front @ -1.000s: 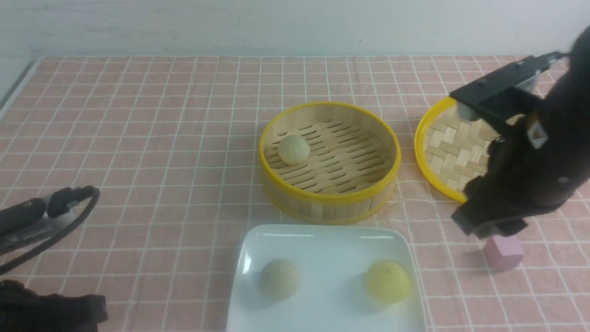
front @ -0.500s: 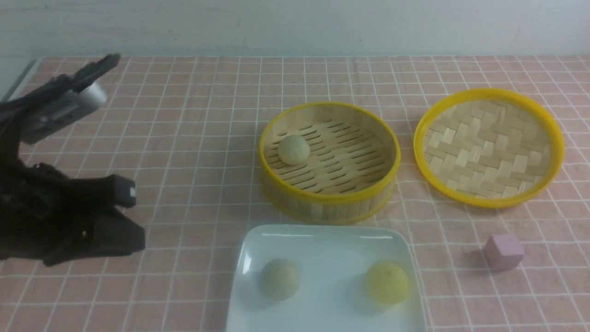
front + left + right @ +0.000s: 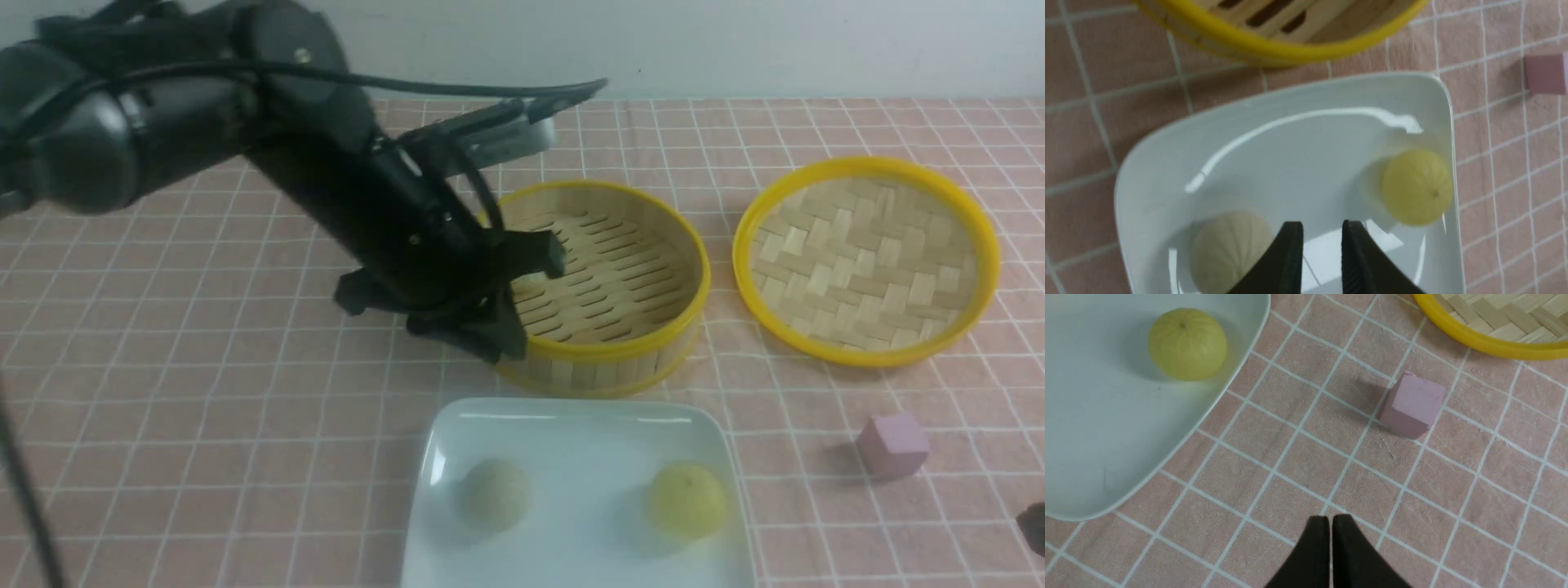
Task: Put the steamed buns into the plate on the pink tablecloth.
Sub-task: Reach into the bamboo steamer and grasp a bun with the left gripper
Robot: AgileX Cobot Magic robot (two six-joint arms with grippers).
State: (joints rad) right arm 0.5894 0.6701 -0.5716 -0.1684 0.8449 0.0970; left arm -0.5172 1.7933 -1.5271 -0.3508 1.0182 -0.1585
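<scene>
I hold my left arm (image 3: 343, 163) over the near left part of the basket (image 3: 616, 351), with the left gripper (image 3: 1322, 228) partly open: its two fingers (image 3: 1290, 253) stand apart, a modest gap between the tips, and I have nothing gripped in them. From the front, my left arm covers much of that side of the basket, and only a pale sliver of one bun (image 3: 535, 286) shows past it, inside on the slatted floor. My right gripper (image 3: 1331, 522) is shut, its tips drawn together with at most a thin slit between them, and it holds nothing; from the front only a dark bit of it shows at the right edge, low over the cloth (image 3: 833, 523). Two buns sit apart on the plate (image 3: 604, 563): the pale bun (image 3: 495, 495) toward its left side, the yellow bun (image 3: 687, 501) toward its right. The plate lies on the cloth, on my side of the basket and near it. To the right of the basket is the woven lid (image 3: 865, 261), lying flat, and the pink cube (image 3: 893, 446) rests between that lid and me, to the right of the plate, touching neither.
</scene>
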